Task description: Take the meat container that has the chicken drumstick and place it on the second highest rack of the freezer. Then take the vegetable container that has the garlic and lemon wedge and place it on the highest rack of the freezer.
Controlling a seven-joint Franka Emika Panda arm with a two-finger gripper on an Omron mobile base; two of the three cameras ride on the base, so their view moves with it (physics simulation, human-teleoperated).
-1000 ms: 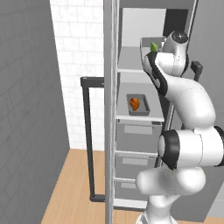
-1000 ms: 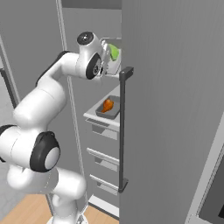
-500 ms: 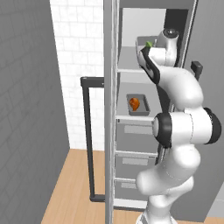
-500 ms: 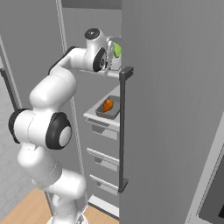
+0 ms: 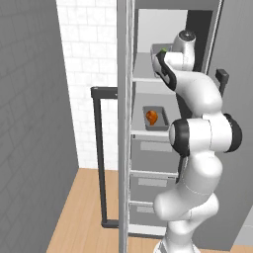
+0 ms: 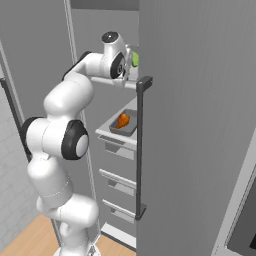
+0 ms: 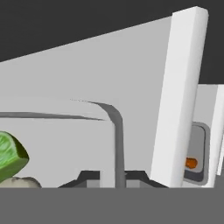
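Here the freezer (image 5: 168, 20) stands open, and the arm reaches up into it to the highest rack (image 5: 143, 69). On the second highest rack (image 6: 107, 131) lies a grey tray (image 5: 156, 118) with the drumstick (image 5: 151, 116) in it. The gripper (image 7: 113, 177) is clenched on the thin rim of the vegetable tray (image 7: 114, 131) at the top rack; the lemon wedge (image 7: 9, 155) and garlic (image 7: 19, 182) lie inside it.
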